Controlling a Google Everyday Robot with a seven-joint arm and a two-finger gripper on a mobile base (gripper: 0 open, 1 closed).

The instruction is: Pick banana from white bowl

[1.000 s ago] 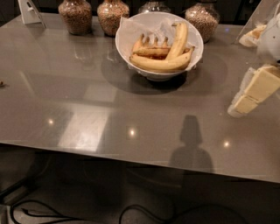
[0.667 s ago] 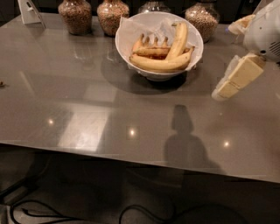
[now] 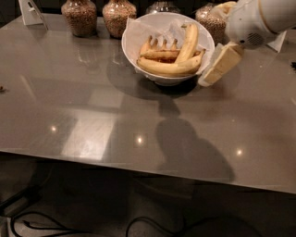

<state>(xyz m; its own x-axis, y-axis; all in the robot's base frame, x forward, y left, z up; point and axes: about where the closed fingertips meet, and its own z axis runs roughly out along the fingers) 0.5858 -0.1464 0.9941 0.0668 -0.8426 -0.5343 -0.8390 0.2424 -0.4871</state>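
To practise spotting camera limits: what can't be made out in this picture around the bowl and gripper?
Camera view:
- Gripper, at the right rim of the white bowl: its arm is cut off by the top edge.
- Banana: underside hidden by the bowl wall.
- Jar behind the bowl: mostly hidden by it.

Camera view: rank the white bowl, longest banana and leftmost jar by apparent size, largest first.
1. white bowl
2. banana
3. leftmost jar, top cropped, farther back, so unsure against the banana.
The gripper hangs right of the bowl.
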